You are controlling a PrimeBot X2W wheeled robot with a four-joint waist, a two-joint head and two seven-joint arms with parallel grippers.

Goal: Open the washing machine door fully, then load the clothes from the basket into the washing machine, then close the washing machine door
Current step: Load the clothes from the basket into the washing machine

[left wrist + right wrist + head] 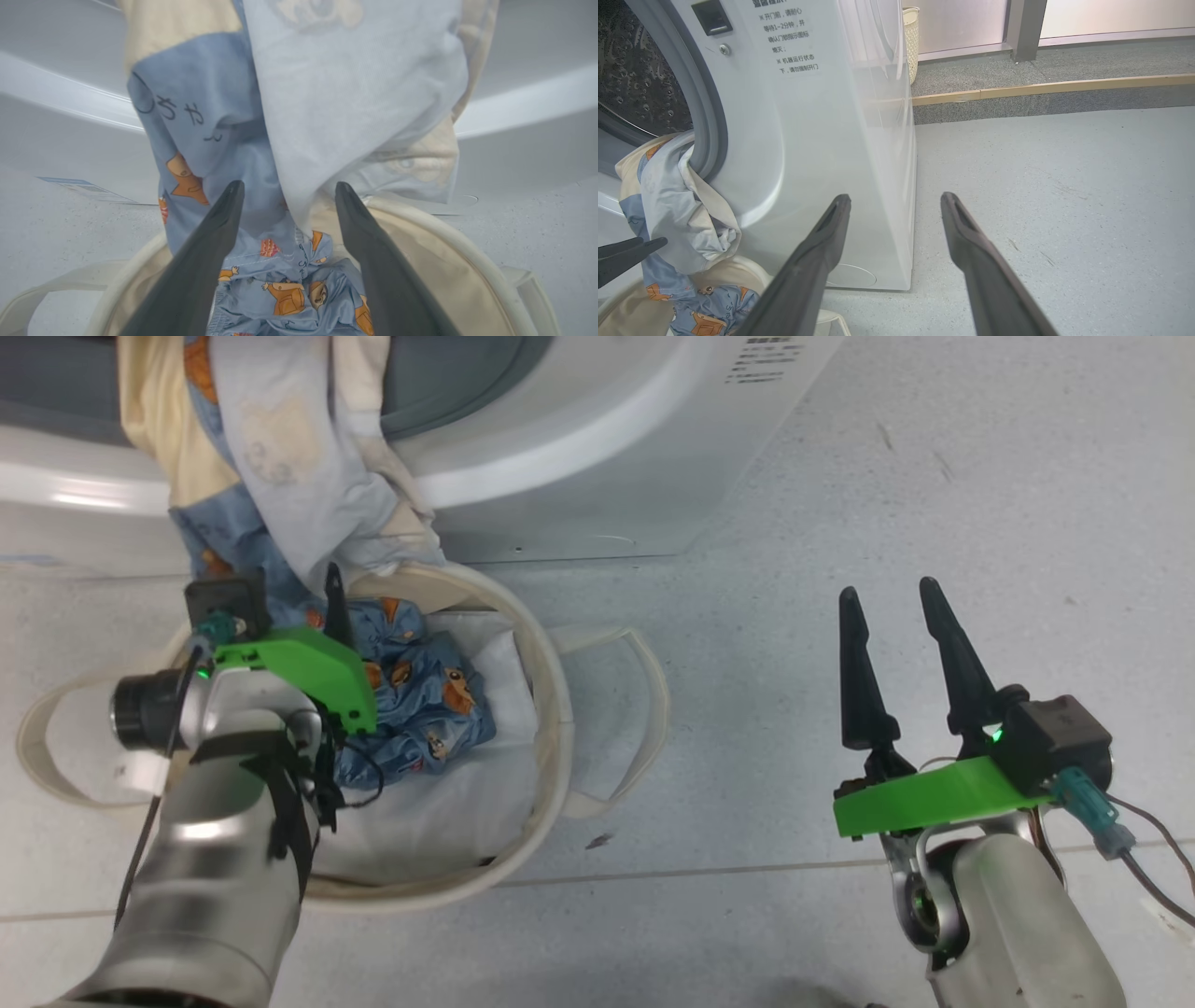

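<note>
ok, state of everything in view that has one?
washing machine: mouth uncovered, drum exposed.
basket: upright on the floor, fabric inside.
clothes: draped from the drum mouth down into the basket, part bunched inside it.
left hand: open, at the hanging fabric above the basket.
right hand: open, empty, above the floor.

we see the washing machine (597, 457) standing white on the floor with its mouth open; the right wrist view shows its perforated steel drum (640, 79) and grey rubber seal (712, 121). the clothes (280, 467) spill out of that mouth, cream, pale grey and light-blue pieces draped over the lower lip and hanging down into the basket (553, 709). more light-blue cloth with orange cartoon prints lies bunched inside this round cream tub, which sits just before the machine, looped handles lying out to either side.
</note>
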